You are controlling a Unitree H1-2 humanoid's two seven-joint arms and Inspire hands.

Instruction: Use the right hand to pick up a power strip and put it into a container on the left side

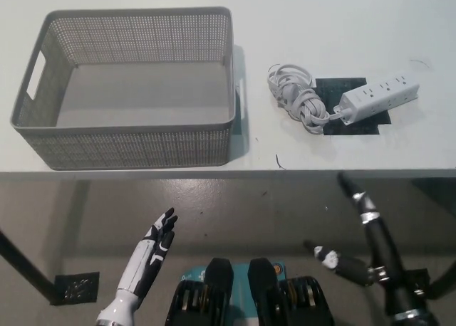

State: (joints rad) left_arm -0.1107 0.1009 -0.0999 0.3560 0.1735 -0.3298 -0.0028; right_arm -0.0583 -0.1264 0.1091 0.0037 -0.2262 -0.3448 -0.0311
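Observation:
A white power strip [377,95] lies at an angle on the right of the white table, resting on a black patch [329,88]. Its coiled white cable [296,95] is bunched to its left. An empty grey mesh basket [135,149] with handle slots stands on the table's left. My black right hand [381,258] hangs below the table's front edge at the lower right, open, fingers spread, well short of the strip. My white left hand [153,251] rests open at the lower left, below the basket.
The table's front edge [285,173] runs across the picture above both hands. A gap of bare tabletop separates basket and cable. A black tape mark [75,287] is on the floor at the lower left.

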